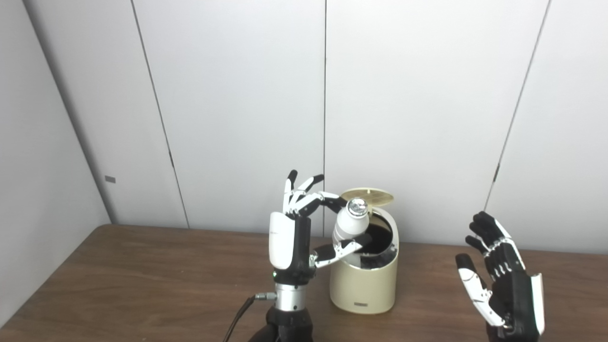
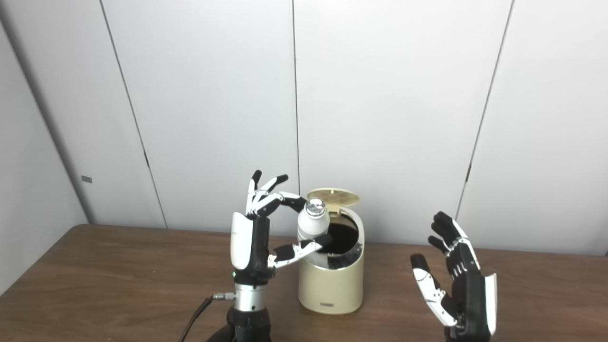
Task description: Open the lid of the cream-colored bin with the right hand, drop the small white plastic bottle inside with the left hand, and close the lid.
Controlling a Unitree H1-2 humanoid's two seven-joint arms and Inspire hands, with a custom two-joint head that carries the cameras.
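Note:
The cream-colored bin (image 1: 365,284) stands on the brown table (image 1: 118,275), its round lid (image 1: 367,194) flipped up at the back and its dark inside showing. My left hand (image 1: 294,232) is raised just left of the bin and pinches the small white plastic bottle (image 1: 352,221) with a silver cap between a fingertip on top and the thumb below. The bottle hangs over the left part of the bin's opening. My right hand (image 1: 501,280) is open, fingers spread, upright to the right of the bin and well apart from it.
Grey wall panels (image 1: 237,95) close the scene behind the table. A black cable (image 1: 240,313) runs from my left wrist down to the front edge. Bare tabletop lies on both sides of the bin.

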